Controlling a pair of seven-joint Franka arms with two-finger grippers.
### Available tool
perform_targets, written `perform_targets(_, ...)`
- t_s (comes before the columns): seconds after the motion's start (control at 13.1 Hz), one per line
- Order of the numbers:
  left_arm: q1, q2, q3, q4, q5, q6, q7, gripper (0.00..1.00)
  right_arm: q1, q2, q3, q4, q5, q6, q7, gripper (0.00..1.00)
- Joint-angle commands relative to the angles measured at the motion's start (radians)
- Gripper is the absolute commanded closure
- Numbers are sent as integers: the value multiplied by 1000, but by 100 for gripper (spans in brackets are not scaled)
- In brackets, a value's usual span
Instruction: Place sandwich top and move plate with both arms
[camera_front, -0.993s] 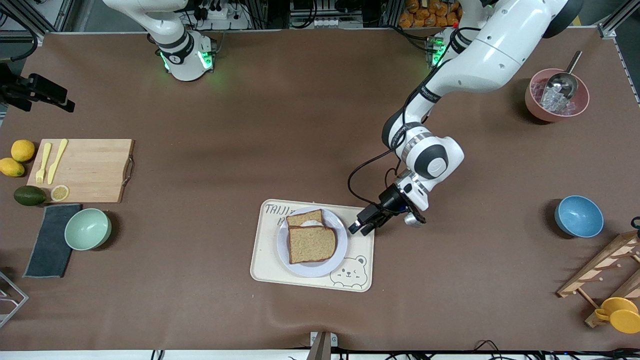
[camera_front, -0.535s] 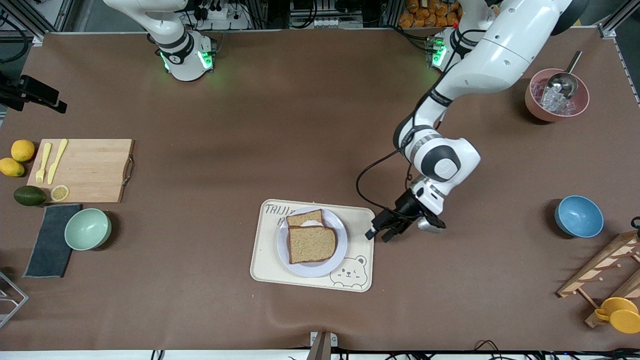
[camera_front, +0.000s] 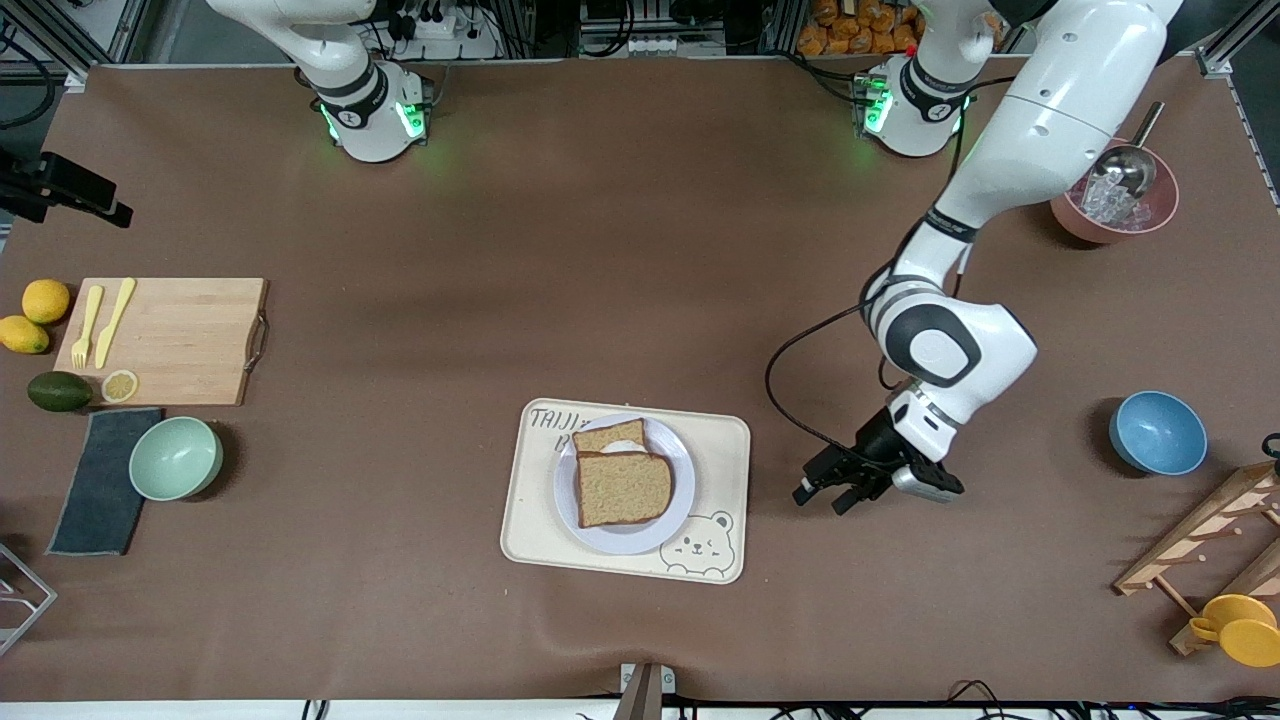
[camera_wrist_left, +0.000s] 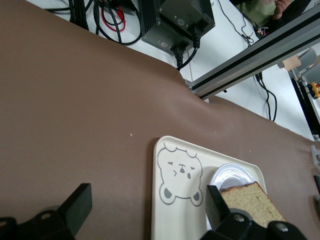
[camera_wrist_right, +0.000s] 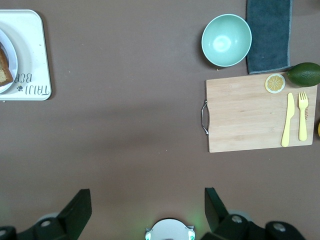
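Note:
The sandwich top (camera_front: 622, 488), a plain tan bread slice, lies on the pale plate (camera_front: 663, 527) and partly covers a lower slice with some white egg showing (camera_front: 612, 439). The plate sits on the cream bear-printed tray (camera_front: 722, 442). My left gripper (camera_front: 824, 494) is open and empty over the bare table, beside the tray toward the left arm's end. The left wrist view shows its fingers (camera_wrist_left: 79, 201) spread, with the tray (camera_wrist_left: 172, 220), plate (camera_wrist_left: 234, 175) and bread (camera_wrist_left: 251, 199) ahead. My right gripper (camera_wrist_right: 145, 202) is open and empty, high over the table near its own base (camera_wrist_right: 169, 231).
A wooden cutting board (camera_front: 170, 340) with yellow cutlery, lemons, an avocado, a mint bowl (camera_front: 176, 457) and a dark cloth are at the right arm's end. A blue bowl (camera_front: 1157, 432), a pink bowl with a scoop (camera_front: 1113, 190) and a wooden rack (camera_front: 1210, 540) are at the left arm's end.
My left gripper has drawn away from the tray's edge toward the left arm's end of the table, still open and empty. The bread and plate have not moved.

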Motion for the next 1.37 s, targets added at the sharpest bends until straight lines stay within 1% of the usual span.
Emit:
perform_targets(0.0, 63, -13, -1, -30, 135, -78, -23, 0, -17, 4, 13, 12, -9, 0, 4, 0)
perform_targets(0.08, 86, -16, 4, -42, 200, -110, -48, 0, -19, 4, 13, 14, -4, 3, 4, 0)
perform_targets(0.23, 122, -32, 10, -45, 391, -177, -166, 0, -22, 4, 13, 15, -4, 13, 2, 0)
perform_targets(0.38, 143, -67, 19, -56, 542, -233, -284, 0, -26, 5, 13, 15, 0, 19, 2, 0)
perform_targets(0.53, 150, -104, 36, -65, 640, -285, -351, 0, -26, 5, 11, 14, 2, 25, 2, 0)
perform_targets(0.69, 145, -142, 70, -72, 729, -337, -408, 0, -28, 5, 11, 14, 3, 29, 2, 0)
perform_targets(0.99, 145, -213, 93, -69, 950, -457, -563, 0, -20, 18, 13, 12, 5, 45, 4, 0)
perform_targets(1.22, 137, -291, 123, -61, 1071, -596, -652, 0, -19, 18, 13, 14, 5, 45, 4, 0)
perform_targets(1.3, 136, -317, 125, -55, 1131, -650, -690, 0, -17, 18, 13, 12, 5, 45, 4, 0)
